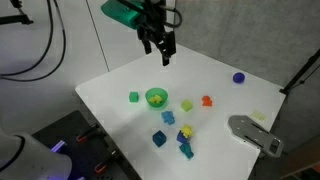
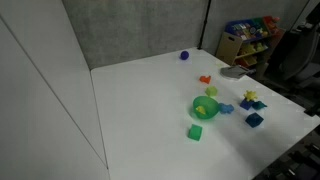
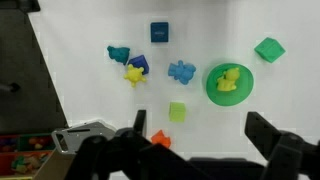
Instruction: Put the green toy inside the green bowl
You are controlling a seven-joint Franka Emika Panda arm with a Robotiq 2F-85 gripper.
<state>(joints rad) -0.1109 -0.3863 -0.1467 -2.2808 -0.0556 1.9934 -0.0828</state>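
Your gripper [image 1: 163, 52] hangs high above the far side of the white table [image 1: 105, 95], its two fingers spread wide and gripping nothing. The green toy [image 3: 119, 53] lies flat on the table, just beside a yellow-and-blue piece [image 3: 135, 70] and well apart from the green bowl [image 3: 213, 93]. In the wrist view a blue toy [image 3: 180, 71] sits between the two. The bowl stands upright and a yellow-green shape [image 3: 229, 80] lies in it. A light green cube [image 3: 268, 49] rests near the bowl on its far side from the toy, and a yellow-green cube [image 3: 177, 111] and an orange piece [image 3: 158, 138] lie closer to your fingers.
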